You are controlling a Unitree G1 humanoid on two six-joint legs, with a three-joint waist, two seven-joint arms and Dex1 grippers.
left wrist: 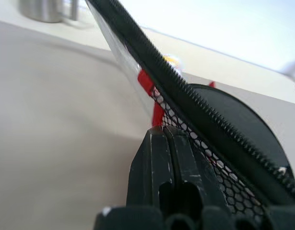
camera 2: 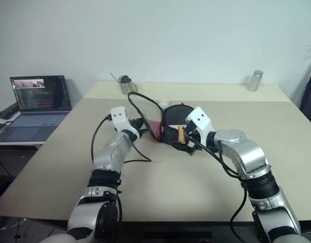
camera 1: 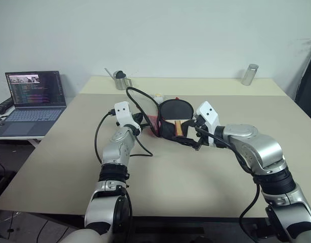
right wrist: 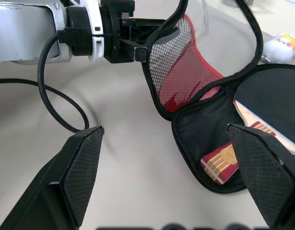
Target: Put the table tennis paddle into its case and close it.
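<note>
On my left, the fingers of my left gripper (right wrist: 137, 48) are pinched fully together on the edge of the case (right wrist: 185, 72), holding its upper flap, the one with the red panel and black mesh pocket, raised off the counter (camera 1: 195, 172) so the zip line stands up in an open loop. In the middle, the lower half of the case lies flat on the counter with the table tennis paddle (camera 1: 176, 112) resting in it: the round black face sits toward the far end and the striped wooden handle (right wrist: 224, 163) lies in the narrow end nearest me, its butt just inside the zip edge. On my right, my right gripper (right wrist: 171, 167) hovers just above that narrow end with its fingers spread wide and nothing between them. I judge the paddle is as good as in, so the step in hand is closing. Next I need to lower the lifted flap over the paddle face without dragging the bottom half, steady the handle end with my right fingers, then find the zip pull, which I cannot make out from here.
</note>
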